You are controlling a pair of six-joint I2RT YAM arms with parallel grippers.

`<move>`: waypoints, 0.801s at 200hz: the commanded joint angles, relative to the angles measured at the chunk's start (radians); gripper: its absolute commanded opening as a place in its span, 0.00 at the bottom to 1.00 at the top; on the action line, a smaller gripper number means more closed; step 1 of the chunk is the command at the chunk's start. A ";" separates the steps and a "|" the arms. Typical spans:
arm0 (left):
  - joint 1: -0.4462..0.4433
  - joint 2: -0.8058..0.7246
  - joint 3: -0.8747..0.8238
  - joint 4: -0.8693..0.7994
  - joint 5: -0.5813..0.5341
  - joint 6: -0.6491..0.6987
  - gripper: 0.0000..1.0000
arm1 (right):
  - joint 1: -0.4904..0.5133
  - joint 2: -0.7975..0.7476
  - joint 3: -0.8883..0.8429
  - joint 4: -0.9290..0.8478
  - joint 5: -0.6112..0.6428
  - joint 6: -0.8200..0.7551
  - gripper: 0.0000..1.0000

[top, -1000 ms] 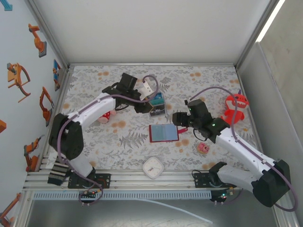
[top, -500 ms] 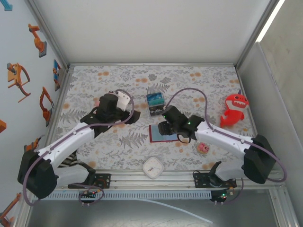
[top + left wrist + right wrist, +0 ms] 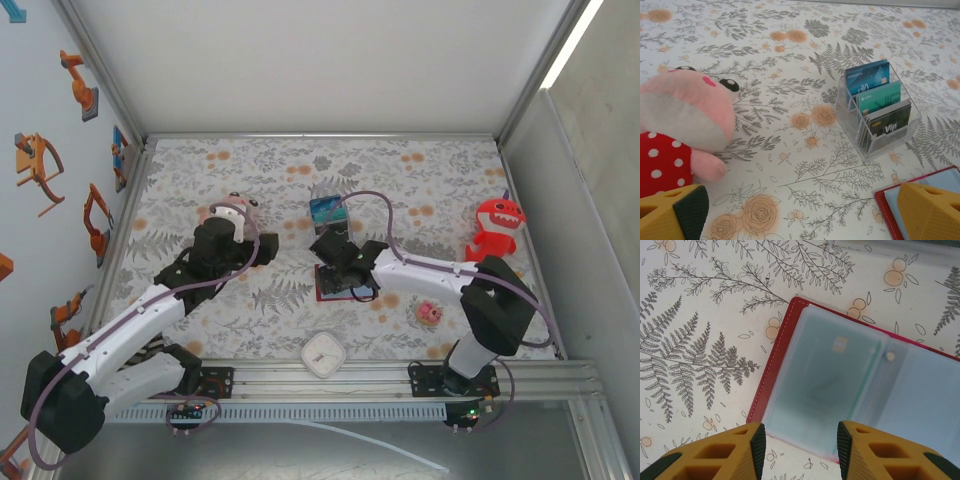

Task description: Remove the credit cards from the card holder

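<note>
The right gripper [image 3: 801, 440] hovers with jaws partly apart, clamping nothing, over the edge of the open card holder [image 3: 880, 390]. It lies flat on the tabletop [image 3: 700, 315], a teal credit card [image 3: 825, 385] in its pocket. The left gripper [image 3: 800, 192] is spread wide, empty, near a plush toy [image 3: 682, 125] and a clear box [image 3: 879, 110].
</note>
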 commanded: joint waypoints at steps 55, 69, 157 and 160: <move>0.007 0.028 -0.001 0.006 -0.030 -0.039 0.97 | 0.006 0.115 0.081 -0.045 -0.004 -0.030 0.42; 0.006 0.044 0.004 0.006 -0.013 -0.033 0.97 | 0.006 0.127 0.081 -0.048 -0.003 -0.030 0.42; 0.006 0.099 0.034 -0.015 -0.009 -0.047 0.97 | 0.007 0.162 0.074 -0.038 -0.021 -0.025 0.54; 0.006 0.099 0.035 -0.016 -0.009 -0.048 0.97 | 0.007 0.162 0.073 -0.037 -0.021 -0.025 0.55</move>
